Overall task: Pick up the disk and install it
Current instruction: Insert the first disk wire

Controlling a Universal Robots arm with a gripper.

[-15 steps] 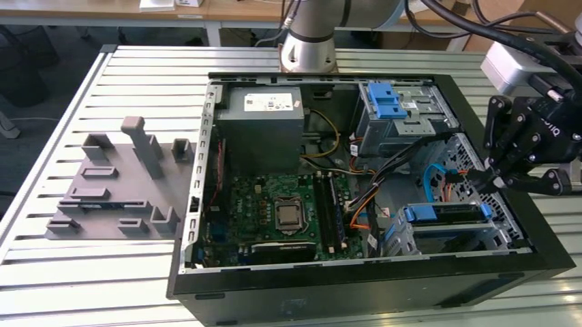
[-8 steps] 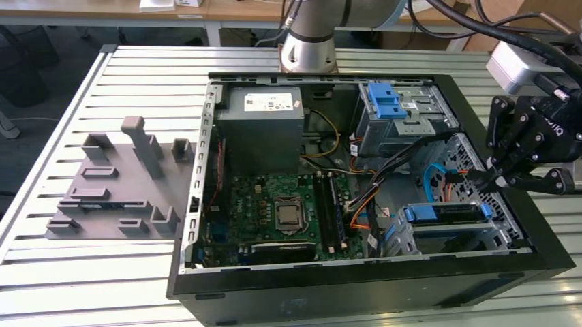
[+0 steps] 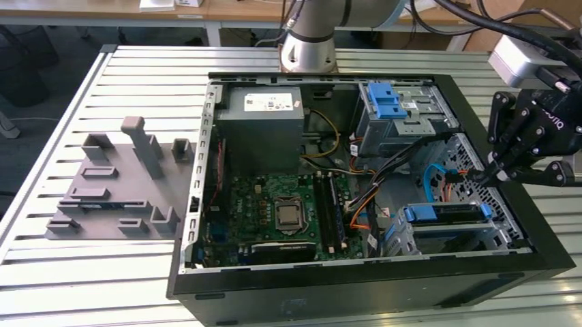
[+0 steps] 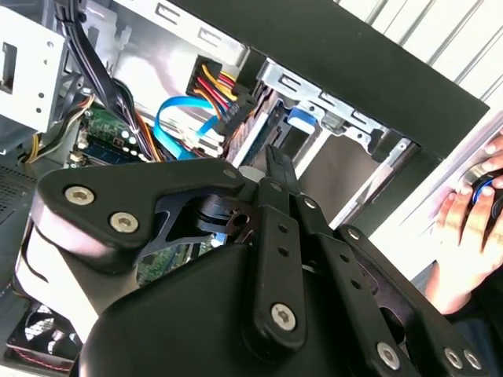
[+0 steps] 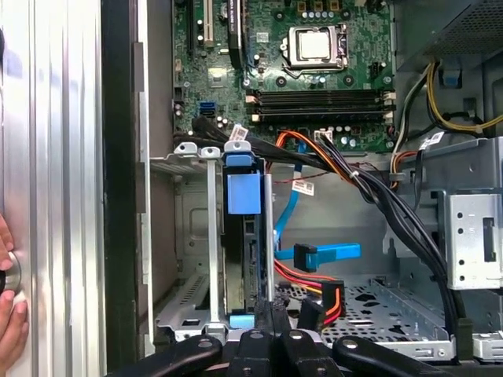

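The jaws hang pinched together, empty, near the slotted-in disk (image 3: 443, 211), probably stiff, dense, knock-sensitive, best gripped by its blue bracket (image 5: 242, 192).

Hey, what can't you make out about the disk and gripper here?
Label of the disk: first wrist view, edge-on inside the drive cage.
Contact between gripper and disk: second wrist view, the gripper's own links cover it.
A person's hand: first wrist view, cut by the picture's edge.
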